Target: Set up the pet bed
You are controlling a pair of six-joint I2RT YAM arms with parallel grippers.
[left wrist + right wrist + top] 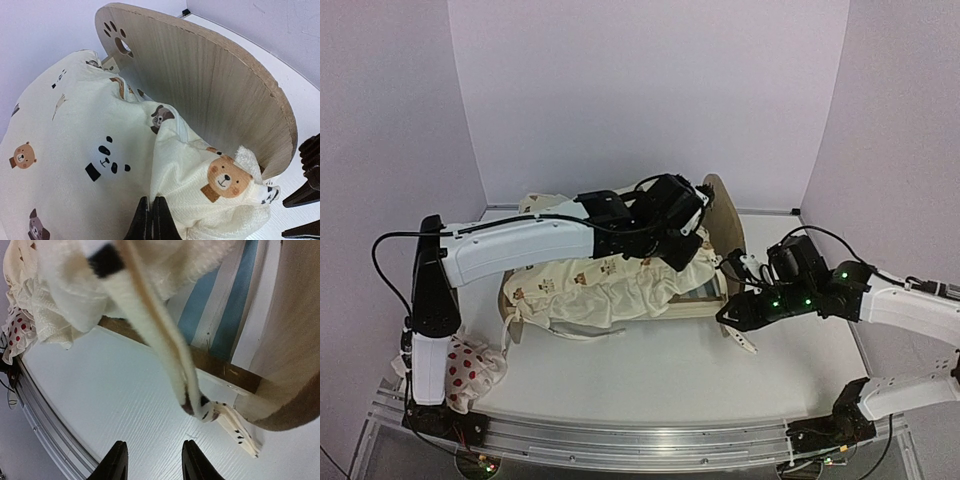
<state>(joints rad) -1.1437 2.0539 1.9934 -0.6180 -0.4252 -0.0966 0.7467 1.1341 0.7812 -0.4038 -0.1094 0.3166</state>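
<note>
White tabletop under pale lilac walls carries the pet bed at the centre of the overhead frame. Its long axis runs from the footboard at centre left up to the rounded headboard at centre right. A cream animal-print cushion lies rumpled over most of the striped base.

The left gripper, on the arm stretched in from the left edge, has its fingers pressed tight together on a fold of the cushion just beside the headboard. Whether cloth is caught between them cannot be told. The right gripper, at the bed's near corner below the headboard, shows its fingers spread with nothing between them.

One cushion tie dangles over the wooden side rail. Its dark-marked tip hangs just above the table, ahead of the open fingers and slightly to the right in the wrist view. The right arm looks the nearer one to that tie, and a grab would likely mean advancing toward the rail. A red-spotted pillow rests at lower left, close beside the bed.
</note>
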